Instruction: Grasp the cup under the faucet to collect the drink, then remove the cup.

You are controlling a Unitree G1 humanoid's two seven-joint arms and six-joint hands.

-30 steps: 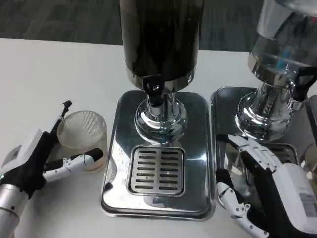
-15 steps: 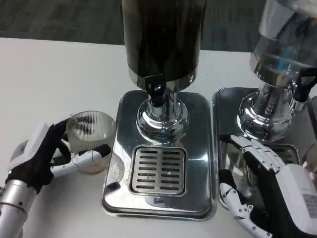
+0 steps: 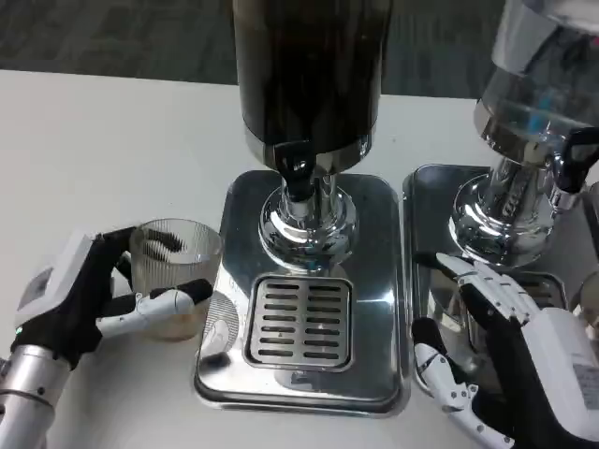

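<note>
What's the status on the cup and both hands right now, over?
Left hand grips the ribbed cup, on the table beside the drip tray, not under the faucet. Right hand open, waiting by the second dispenser. Grate bare.

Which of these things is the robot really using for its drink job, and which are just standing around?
In use:
- cup, held by the left hand
- dark drink dispenser with its faucet
- drip tray under it

Standing by:
- second, clear dispenser on the right
- right hand, holding nothing
</note>
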